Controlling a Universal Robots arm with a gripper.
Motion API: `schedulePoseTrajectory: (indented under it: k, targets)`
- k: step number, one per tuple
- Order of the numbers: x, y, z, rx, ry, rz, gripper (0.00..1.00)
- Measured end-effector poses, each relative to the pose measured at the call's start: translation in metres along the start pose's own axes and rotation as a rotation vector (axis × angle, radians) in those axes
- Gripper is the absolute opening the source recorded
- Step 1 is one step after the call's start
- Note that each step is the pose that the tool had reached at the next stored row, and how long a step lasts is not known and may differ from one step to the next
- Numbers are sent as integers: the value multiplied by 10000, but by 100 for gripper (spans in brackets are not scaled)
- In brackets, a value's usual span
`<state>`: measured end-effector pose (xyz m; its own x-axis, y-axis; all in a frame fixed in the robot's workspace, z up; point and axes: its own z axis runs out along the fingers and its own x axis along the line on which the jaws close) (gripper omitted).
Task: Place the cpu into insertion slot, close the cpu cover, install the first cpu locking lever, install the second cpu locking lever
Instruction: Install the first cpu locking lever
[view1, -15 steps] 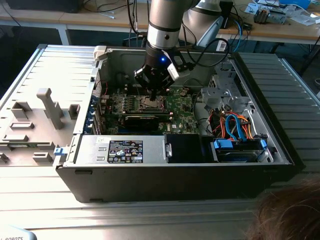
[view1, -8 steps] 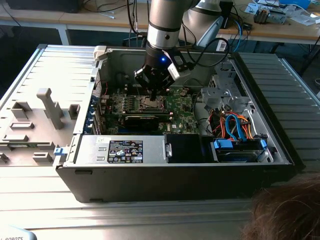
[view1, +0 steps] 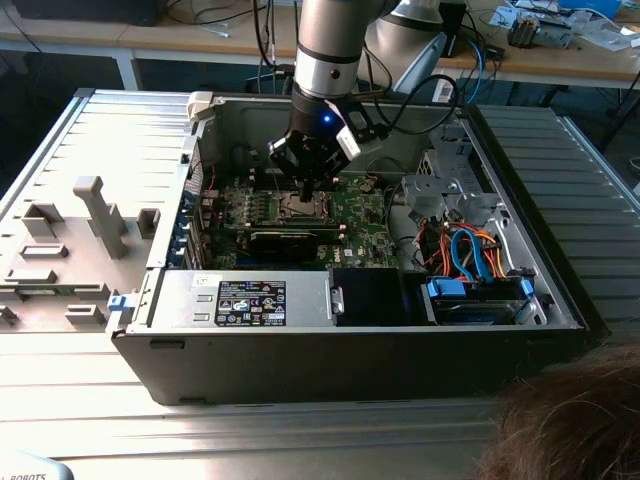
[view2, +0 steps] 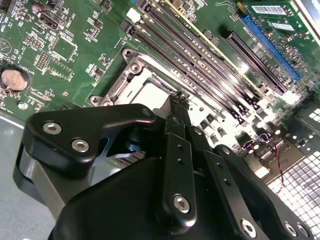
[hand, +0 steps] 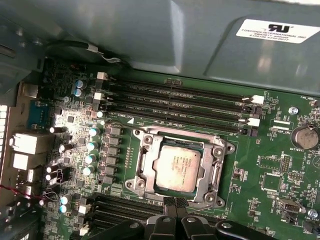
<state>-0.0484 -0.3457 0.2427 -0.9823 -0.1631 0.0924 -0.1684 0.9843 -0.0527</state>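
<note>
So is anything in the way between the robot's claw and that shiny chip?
Nothing visible is. The end effector sits right at the socket's edge, and the cpu already lies in the insertion slot with its top uncovered.

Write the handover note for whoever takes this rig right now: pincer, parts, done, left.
Pincer: fingers together at the near edge of the insertion slot, holding nothing that can be seen.
The cpu lies flat in the slot, on the green motherboard inside the open computer case.
The cpu cover frames the chip and looks down.
Done: cpu seated, cover apparently closed.
Left: both locking levers; their state cannot be made out.
</note>
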Motion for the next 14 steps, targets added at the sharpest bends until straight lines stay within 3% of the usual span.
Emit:
schedulePoseTrajectory:
  k: [14]
  targets:
    - [0,0,0,33,-19,-358,11]
